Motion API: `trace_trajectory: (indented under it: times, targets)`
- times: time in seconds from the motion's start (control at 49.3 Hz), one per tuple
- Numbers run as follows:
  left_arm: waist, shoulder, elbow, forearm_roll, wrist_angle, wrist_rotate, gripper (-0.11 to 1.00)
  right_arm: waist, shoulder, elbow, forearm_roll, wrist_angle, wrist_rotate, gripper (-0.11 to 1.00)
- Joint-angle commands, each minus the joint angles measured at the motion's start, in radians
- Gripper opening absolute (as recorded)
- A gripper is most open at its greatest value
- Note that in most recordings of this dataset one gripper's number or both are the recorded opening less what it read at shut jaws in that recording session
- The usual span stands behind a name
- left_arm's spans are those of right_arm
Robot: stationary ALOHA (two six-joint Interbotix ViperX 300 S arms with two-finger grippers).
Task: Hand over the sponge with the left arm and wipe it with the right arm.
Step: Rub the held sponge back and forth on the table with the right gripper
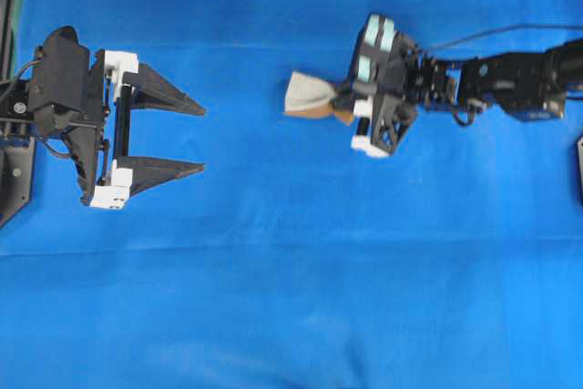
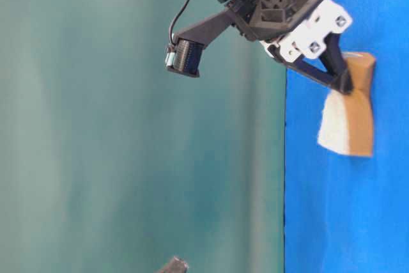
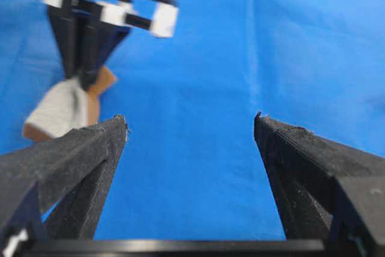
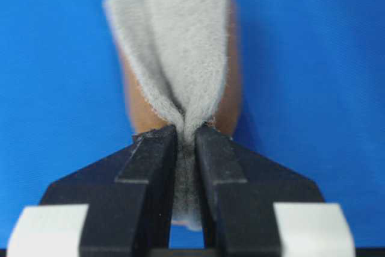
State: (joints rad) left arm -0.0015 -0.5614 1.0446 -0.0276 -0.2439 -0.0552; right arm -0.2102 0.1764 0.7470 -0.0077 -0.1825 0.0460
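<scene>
Sponge (image 1: 308, 97) sits pinched in my right hand (image 1: 344, 100), whose two black fingers (image 4: 153, 167) squeeze it so hard that its grey-white fuzzy face folds in at the middle and flares out past the tips. From my right wrist camera I see the tan-orange underlayer showing on both sides behind the crease, and the fingers stand nearly together with only the crushed sponge between them. In the overhead view the sponge points toward my left side, with the blue cloth of the worktop (image 1: 291, 271) below it. The table-level view shows the sponge's broad free end hanging out beyond my fingertips; whether that end touches the cloth I cannot tell from any view. Pale teal patches mark the wrist housing of my right arm (image 1: 510, 79), and a thin black cable runs back along it. My left hand (image 1: 202, 139) is spread wide and holds nothing; its two long pointed fingers (image 1: 164, 97) reach toward the middle of the worktop with bare blue cloth between them. It stays well apart from the sponge. Through my left wrist camera the sponge and the right hand appear ahead and off to the left, somewhat blurred, beyond the tip of one finger. My left arm (image 1: 59, 88) sits at the worktop's left edge.
</scene>
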Motion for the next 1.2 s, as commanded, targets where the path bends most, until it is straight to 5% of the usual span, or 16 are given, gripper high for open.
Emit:
trace_trajectory:
  times: [0.0, 0.284, 0.548, 0.771, 1.177]
  targets:
    - [-0.003, 0.002, -0.015, 0.000, -0.012, 0.002, 0.84, 0.075, -0.012, -0.002, 0.021, 0.003, 0.011, 0.15]
    - [-0.002, 0.020, -0.025, 0.000, -0.015, 0.002, 0.84, 0.279, -0.028, -0.014, 0.060, 0.032, 0.067, 0.15]
    - [-0.003, 0.020, -0.025, 0.000, -0.015, 0.003, 0.83, 0.327, -0.055, -0.018, 0.058, 0.044, 0.083, 0.15]
    - [-0.003, 0.020, -0.025, 0.000, -0.015, 0.003, 0.83, 0.232, -0.052, -0.003, 0.046, 0.044, 0.067, 0.15]
    - [-0.002, 0.020, -0.023, 0.000, -0.015, 0.005, 0.83, -0.092, -0.037, 0.008, -0.055, 0.038, 0.057, 0.15]
